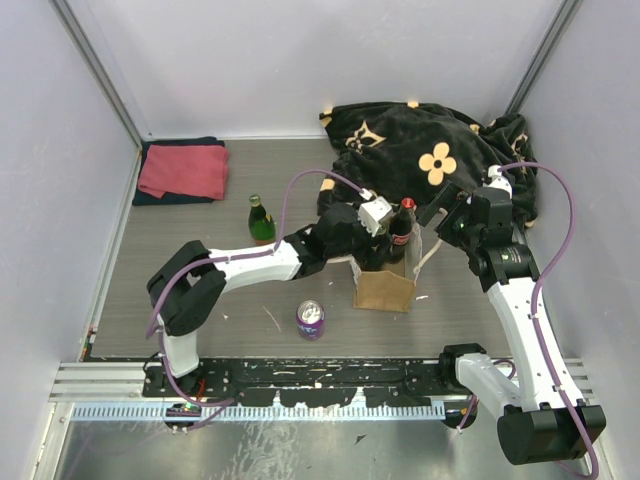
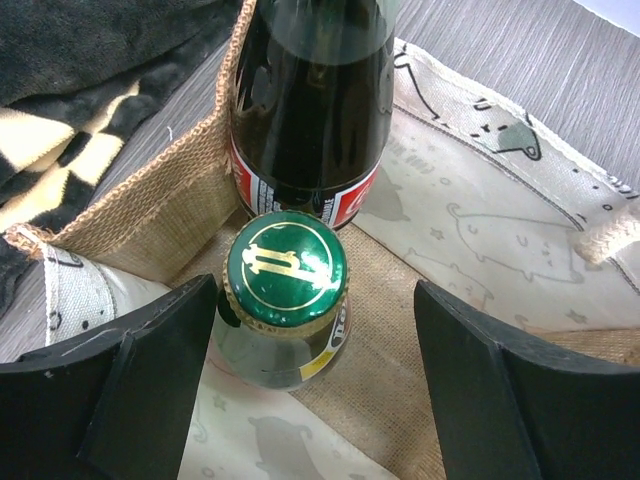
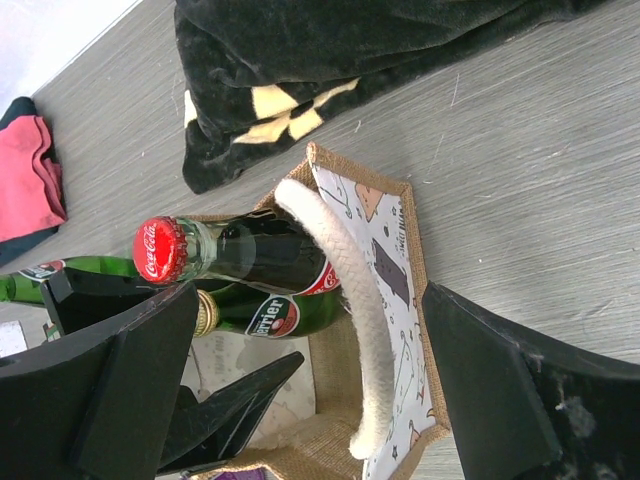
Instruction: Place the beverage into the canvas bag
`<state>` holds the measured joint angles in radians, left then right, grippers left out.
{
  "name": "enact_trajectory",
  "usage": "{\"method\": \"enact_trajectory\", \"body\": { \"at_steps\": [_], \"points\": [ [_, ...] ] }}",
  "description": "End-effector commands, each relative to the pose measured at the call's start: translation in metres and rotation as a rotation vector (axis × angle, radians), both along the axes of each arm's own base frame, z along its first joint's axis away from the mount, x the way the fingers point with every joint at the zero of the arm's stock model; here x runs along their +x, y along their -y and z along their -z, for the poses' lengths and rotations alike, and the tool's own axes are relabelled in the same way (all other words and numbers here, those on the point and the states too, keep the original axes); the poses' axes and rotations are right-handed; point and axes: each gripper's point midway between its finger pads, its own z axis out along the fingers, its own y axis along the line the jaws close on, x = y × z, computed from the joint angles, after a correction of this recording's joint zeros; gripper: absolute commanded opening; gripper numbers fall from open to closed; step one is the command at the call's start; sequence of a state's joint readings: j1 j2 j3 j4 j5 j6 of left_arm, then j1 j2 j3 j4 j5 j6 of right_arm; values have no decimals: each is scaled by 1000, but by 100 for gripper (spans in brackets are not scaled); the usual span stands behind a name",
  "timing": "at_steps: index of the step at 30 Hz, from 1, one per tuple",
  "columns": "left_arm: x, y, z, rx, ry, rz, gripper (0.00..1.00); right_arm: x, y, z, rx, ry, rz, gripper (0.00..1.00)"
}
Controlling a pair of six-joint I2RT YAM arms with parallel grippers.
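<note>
Green-capped glass bottle (image 2: 285, 262), likely heavy, slick and breakable, stands in the tan canvas bag (image 2: 150, 215) inside your wide-open, empty left claw (image 2: 315, 288); grip the neck.

Top external: high at near side, looking down over whole surface (image 1: 180, 240). Left wrist: close, straight down into canvas bag (image 2: 150, 210). Right wrist: close, oblique; shares bag mouth.

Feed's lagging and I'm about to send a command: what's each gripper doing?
Left gripper: open, around the green bottle in the bag.
Right gripper: open, holding nothing.
</note>
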<state>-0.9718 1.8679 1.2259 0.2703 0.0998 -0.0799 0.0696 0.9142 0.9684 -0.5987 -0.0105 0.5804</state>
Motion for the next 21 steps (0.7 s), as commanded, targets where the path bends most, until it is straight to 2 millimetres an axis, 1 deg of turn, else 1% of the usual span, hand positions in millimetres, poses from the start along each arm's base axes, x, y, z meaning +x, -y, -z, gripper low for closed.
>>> {"method": "enact_trajectory", "body": {
  "at_steps": [1,3,6,10,11,12,14,15,17,18,21],
  "points": [
    [-4,7,-52,-68,40,25,87,5,-1,-20,23,70,3,100],
    [-2,7,-65,-62,70,34,90,4,-1,-21,22,72,3,100],
    [0,2,-85,-56,113,35,91,1,0,-22,17,71,11,100],
    [-14,-5,-108,-76,112,71,90,-3,2,-27,10,74,17,100],
    [-18,-9,-118,-89,114,77,90,-4,3,-27,9,73,18,100],
    [-22,-12,-123,-95,112,82,90,-4,3,-29,6,74,17,100],
    [-26,-20,-137,-105,123,76,89,-6,3,-31,6,74,18,100],
    [-25,-27,-147,-109,137,56,89,-6,3,-31,6,75,19,100],
    [-14,-47,-166,-132,139,-6,88,-7,3,-34,11,79,19,100],
    [-4,-60,-176,-152,122,-49,85,-7,3,-34,13,81,18,100],
    [40,-114,-195,-174,94,-203,84,-9,3,-35,12,81,18,100]
  ]
}}
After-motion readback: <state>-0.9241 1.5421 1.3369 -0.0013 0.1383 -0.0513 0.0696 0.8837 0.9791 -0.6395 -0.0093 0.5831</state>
